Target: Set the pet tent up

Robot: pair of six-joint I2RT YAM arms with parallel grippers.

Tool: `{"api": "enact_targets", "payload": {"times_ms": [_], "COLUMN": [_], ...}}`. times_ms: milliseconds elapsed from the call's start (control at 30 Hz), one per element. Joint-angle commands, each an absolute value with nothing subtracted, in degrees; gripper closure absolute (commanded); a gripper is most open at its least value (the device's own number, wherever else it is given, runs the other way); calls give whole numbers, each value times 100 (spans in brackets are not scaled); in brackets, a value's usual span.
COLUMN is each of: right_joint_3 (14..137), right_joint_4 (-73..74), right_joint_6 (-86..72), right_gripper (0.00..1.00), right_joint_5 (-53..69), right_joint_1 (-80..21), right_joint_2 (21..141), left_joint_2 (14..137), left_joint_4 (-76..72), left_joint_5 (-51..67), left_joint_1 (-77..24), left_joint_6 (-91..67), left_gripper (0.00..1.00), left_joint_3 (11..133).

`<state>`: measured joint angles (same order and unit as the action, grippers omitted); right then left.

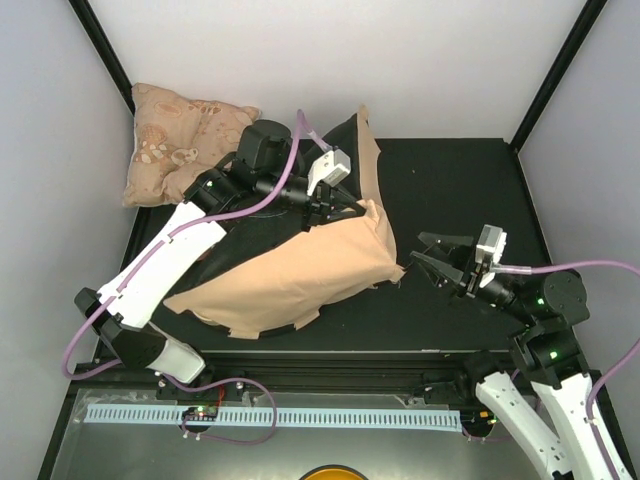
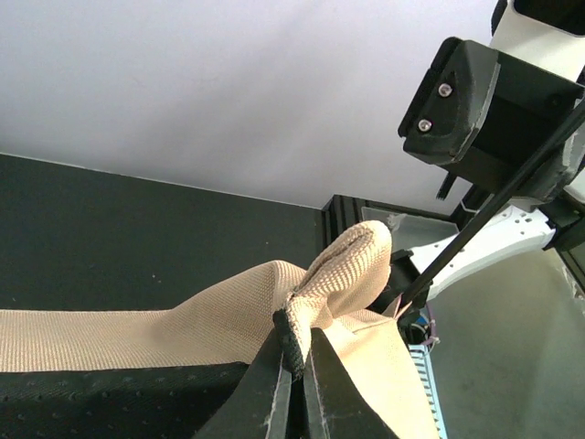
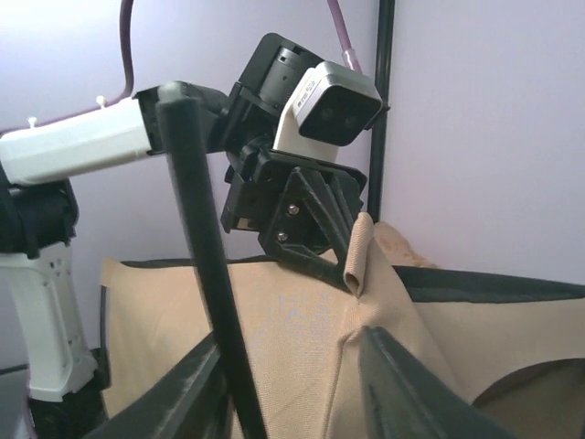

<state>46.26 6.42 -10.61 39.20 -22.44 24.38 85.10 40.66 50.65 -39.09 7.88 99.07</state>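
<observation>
Top external: left gripper [image 1: 335,207] clamped on pet tent [image 1: 300,272] fabric; right gripper [image 1: 419,248] jaws apart; cushion [image 1: 180,145] far-left corner

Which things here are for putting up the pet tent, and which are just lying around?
For the job:
- the pet tent, its tan fabric pinched in the left gripper
- its black pole, by the open jaws of the right gripper

Just lying about:
- the patterned cushion, off at the far left
</observation>
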Motion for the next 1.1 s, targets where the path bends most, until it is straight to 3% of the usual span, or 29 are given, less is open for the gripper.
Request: {"api": "enact_targets", "payload": {"times_ms": [0, 133, 167, 500, 1067], "right_joint_3": [4901, 5024, 5039, 5031, 4951], "right_joint_4": [461, 397, 390, 917, 1649], "right_joint_6": [-906, -971, -1001, -1864, -1905], "right_gripper": [65, 96, 98, 99, 99], "right_joint_5": [4226, 4334, 4386, 6016, 6639], "right_joint_1": [-2259, -2257, -2259, -2255, -2267], "right_joint_2": [2663, 2793, 2813, 3826, 4860], "left_joint_2": [8367, 8358, 8358, 8238, 8177], "left_joint_4": [4049, 4065, 4069, 3315, 2972], "left_joint_5": [5236, 5248, 5248, 6061, 6454], "left_joint_1": [-3898, -3897, -3894, -3897, -3906], "left_joint_6": [901, 913, 906, 282, 100], "left_gripper": [98, 98, 99, 98, 98], "left_joint_3": [10024, 10032, 10043, 9829, 9372]}}
